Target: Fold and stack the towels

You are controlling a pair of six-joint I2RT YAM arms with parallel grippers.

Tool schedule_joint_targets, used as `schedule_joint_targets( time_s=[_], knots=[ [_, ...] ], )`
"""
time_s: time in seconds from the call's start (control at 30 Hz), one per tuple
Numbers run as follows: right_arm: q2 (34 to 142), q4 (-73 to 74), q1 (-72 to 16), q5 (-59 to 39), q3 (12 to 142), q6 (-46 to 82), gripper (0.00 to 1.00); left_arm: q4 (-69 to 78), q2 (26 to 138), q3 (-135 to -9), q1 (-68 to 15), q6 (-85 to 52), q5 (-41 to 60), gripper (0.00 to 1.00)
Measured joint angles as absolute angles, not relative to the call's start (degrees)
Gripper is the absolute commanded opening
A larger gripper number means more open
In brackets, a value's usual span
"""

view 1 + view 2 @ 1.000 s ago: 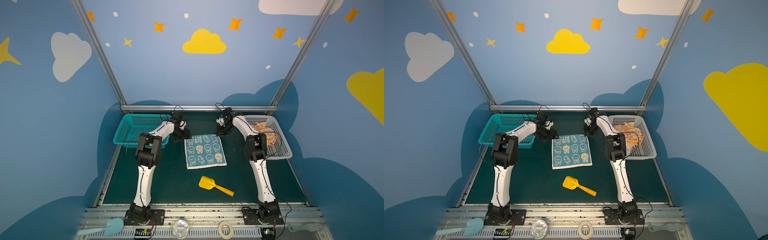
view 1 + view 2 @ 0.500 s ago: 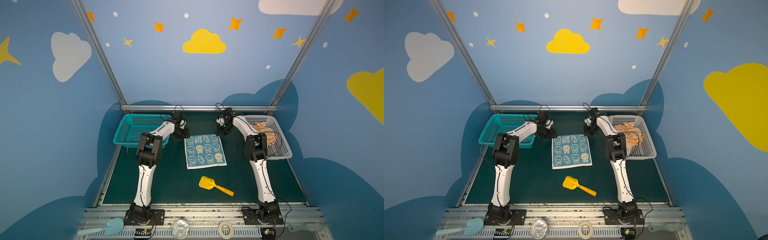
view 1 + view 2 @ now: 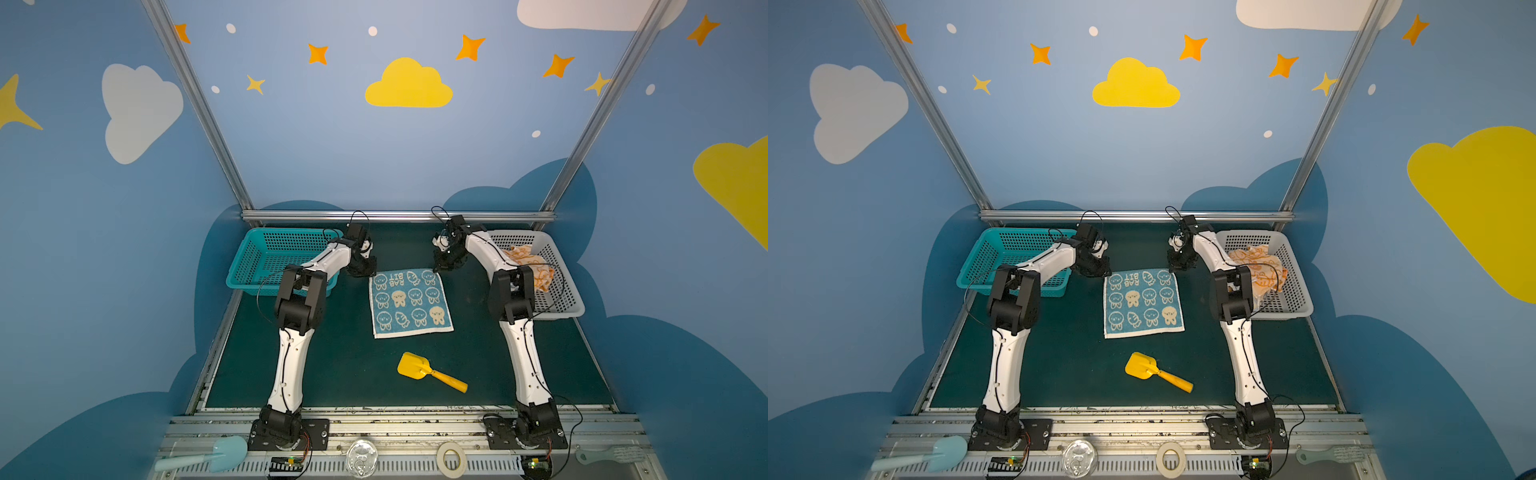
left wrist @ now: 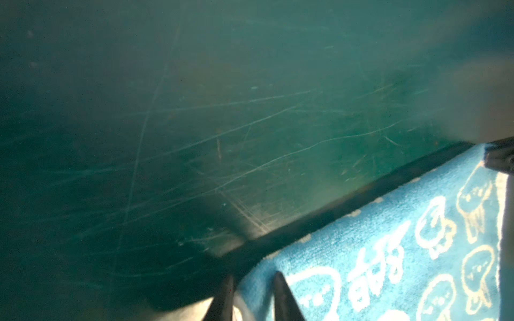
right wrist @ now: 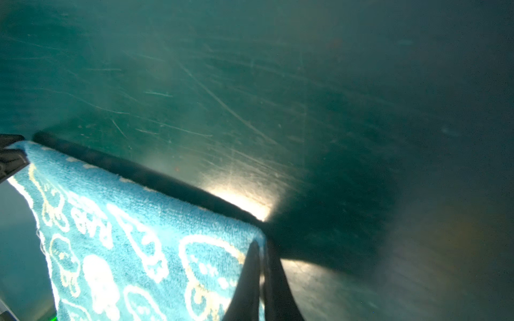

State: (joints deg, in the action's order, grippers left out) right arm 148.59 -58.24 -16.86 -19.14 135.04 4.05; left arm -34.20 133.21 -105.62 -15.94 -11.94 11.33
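Two wrist views alone show left claw [image 4: 253, 278] and right claw [image 5: 261, 246] clamping towel [image 5: 133, 222] corners.

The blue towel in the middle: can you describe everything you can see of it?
The blue towel is a small squarish piece of soft terry cloth, blue with cream rabbit faces, carrots and lettering. It lies folded in half on the dark green table. The right gripper pinches one far corner; the left gripper has the other far corner between its fingers. Nothing else touches it.
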Motion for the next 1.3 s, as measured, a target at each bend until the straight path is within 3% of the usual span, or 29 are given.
schedule_joint_targets(
  time_s=[0.27, 0.83, 1.3],
  knots=[
    [148.6, -58.3, -16.1, -20.4, 134.9, 5.5, 0.03, -34.9, 133.3, -105.9, -16.1, -9.8, 10.1, 0.03],
    [142.3, -59.4, -12.0, -26.7, 127.9, 12.0, 0.00, -36.3, 133.5, -112.0, -16.7, -7.2, 10.7, 0.03],
    [123.5, -54.4, -12.8, -28.4, 105.3, 16.2, 0.00, -31.7, 119.5, -96.9, -17.0, -9.3, 11.2, 0.03]
  ],
)
